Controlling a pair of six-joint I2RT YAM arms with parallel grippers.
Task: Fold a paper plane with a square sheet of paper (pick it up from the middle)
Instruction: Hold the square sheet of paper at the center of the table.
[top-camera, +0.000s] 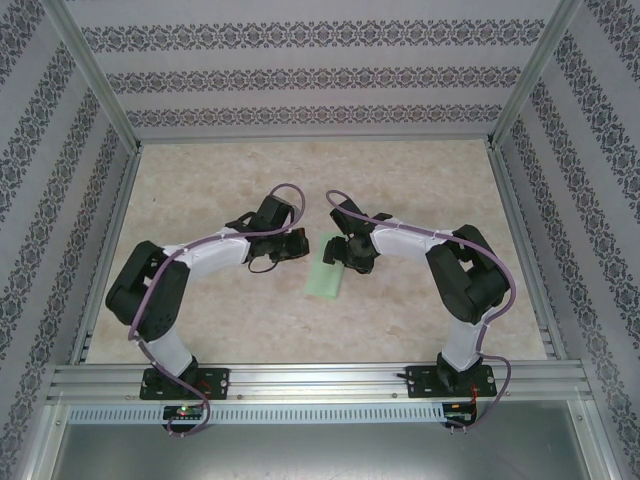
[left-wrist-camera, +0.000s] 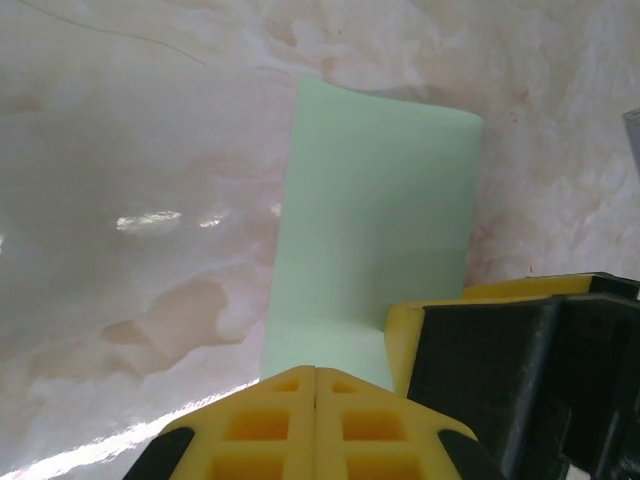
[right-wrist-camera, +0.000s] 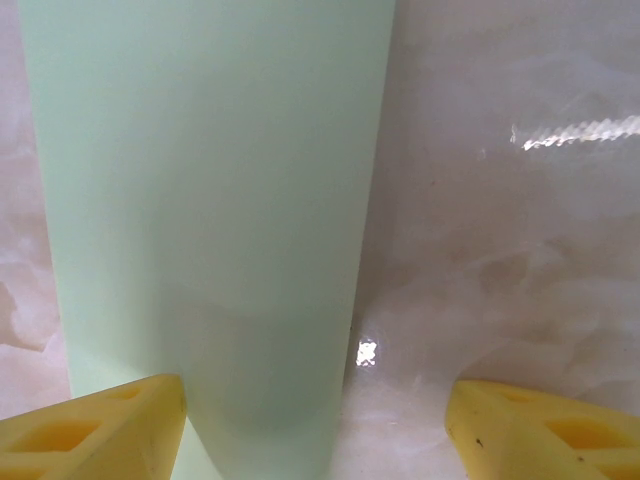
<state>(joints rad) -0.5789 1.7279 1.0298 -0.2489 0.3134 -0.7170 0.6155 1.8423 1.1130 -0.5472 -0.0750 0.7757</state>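
Green paper on table

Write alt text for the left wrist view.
A rectangle of pale green paper lies on a glossy marbled table, stretching away from the camera. The left pincer is shut at its near edge, and a yellow-and-black finger of the other arm sits beside it on the right.
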